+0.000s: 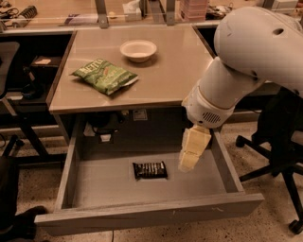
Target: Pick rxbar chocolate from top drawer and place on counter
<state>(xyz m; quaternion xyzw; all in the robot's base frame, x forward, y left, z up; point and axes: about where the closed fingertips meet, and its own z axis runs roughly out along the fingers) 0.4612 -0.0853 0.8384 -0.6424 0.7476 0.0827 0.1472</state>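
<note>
The rxbar chocolate [150, 170], a small black bar with pale stripes, lies flat on the floor of the open top drawer [102, 186], near its middle. My gripper [190, 158], cream-coloured, hangs down from the white arm inside the drawer's right part. It is just right of the bar and a little above the floor, not touching the bar. The beige counter [175, 75] is the tabletop right above the drawer.
A green chip bag [105, 75] and a white bowl [138, 50] lie on the counter's left and back. A black office chair [279, 160] stands right of the drawer. Dark furniture stands at the left. A cluttered wooden bench [61, 14] runs along the back.
</note>
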